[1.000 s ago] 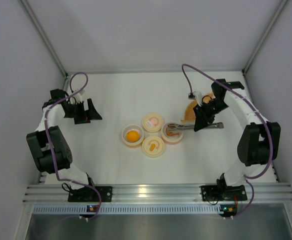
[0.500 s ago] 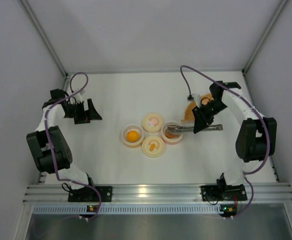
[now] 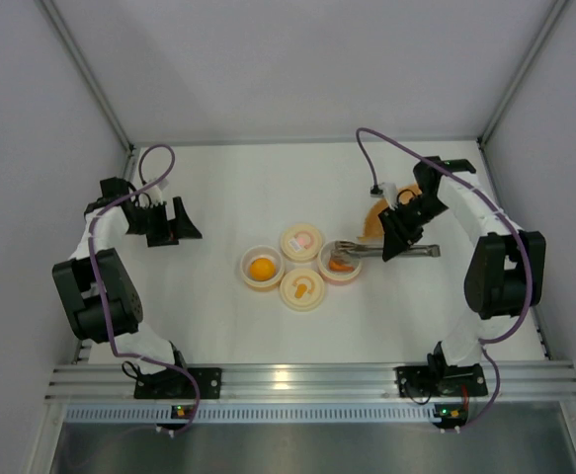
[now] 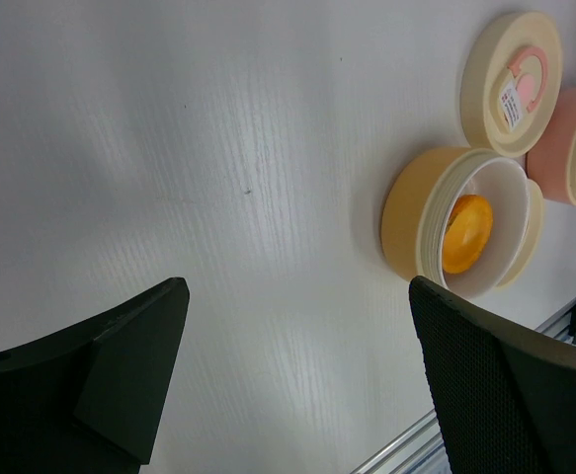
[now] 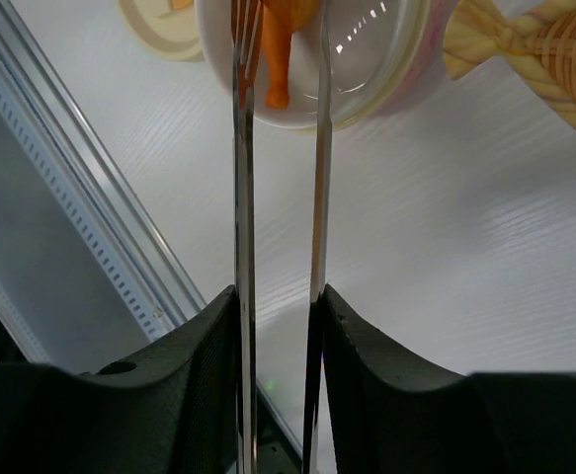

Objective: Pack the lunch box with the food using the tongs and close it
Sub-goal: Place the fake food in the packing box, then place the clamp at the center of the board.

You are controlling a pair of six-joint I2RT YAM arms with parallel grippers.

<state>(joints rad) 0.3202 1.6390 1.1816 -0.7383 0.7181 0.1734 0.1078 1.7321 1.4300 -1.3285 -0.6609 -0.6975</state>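
Note:
The lunch box is two round tubs. The yellow-orange tub [image 3: 246,269] [image 4: 411,222] holds the orange ball [image 3: 261,268] [image 4: 465,233]. The pink tub [image 3: 340,279] [image 5: 396,74] holds the small orange wedge [image 5: 278,49]. Two cream lids [image 3: 301,240] [image 3: 302,287] lie beside the tubs. My right gripper [image 3: 398,242] [image 5: 280,296] is shut on the silver tongs [image 3: 376,251] [image 5: 243,197]. The tongs' two arms stand apart, with their tips over the pink tub on either side of the wedge. My left gripper [image 3: 184,222] [image 4: 297,296] hangs open and empty far left of the tubs.
An orange woven leaf-shaped dish [image 3: 374,219] [image 5: 534,49] lies just behind the right gripper. White walls enclose the table on three sides. An aluminium rail [image 3: 297,380] runs along the near edge.
The right gripper has eased wider and the tongs' arms have spread. The right arm has barely moved. The left arm has not moved.

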